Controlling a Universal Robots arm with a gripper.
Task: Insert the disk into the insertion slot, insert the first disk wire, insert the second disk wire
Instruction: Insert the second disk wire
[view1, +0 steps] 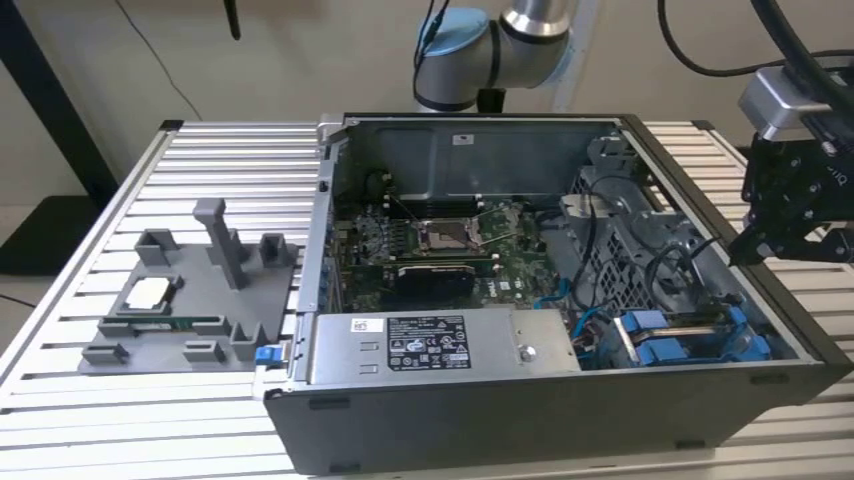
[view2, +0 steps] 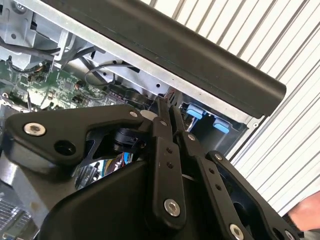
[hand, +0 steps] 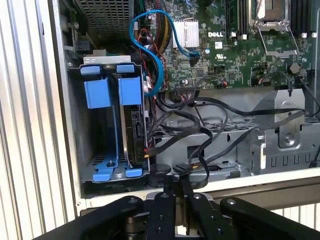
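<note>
The insertion slot (hand: 95, 150), a grey metal cage with blue plastic pieces, stands in the corner of the open computer case. The disk (hand: 136, 127) sits on edge inside it, held in its blue carrier. A black wire (hand: 165, 135) runs to the disk's end, and a blue wire (hand: 157, 70) curves from the motherboard down behind the carrier. In the exterior view the slot (view1: 641, 345) is at the case's near right corner. My gripper (view1: 743, 250) hangs outside the case's right wall, above its rim. Its fingers (view2: 161, 117) are nearly shut with something thin between them, also in the first wrist view (hand: 167, 200).
The grey power-supply box (view1: 427, 345) with a white sticker fills the case's front. The motherboard (view1: 441, 240) lies behind it. A grey fixture (view1: 187, 290) with small parts rests on the slatted table at the exterior view's left. A person's hand (view2: 305, 215) is near the table's edge.
</note>
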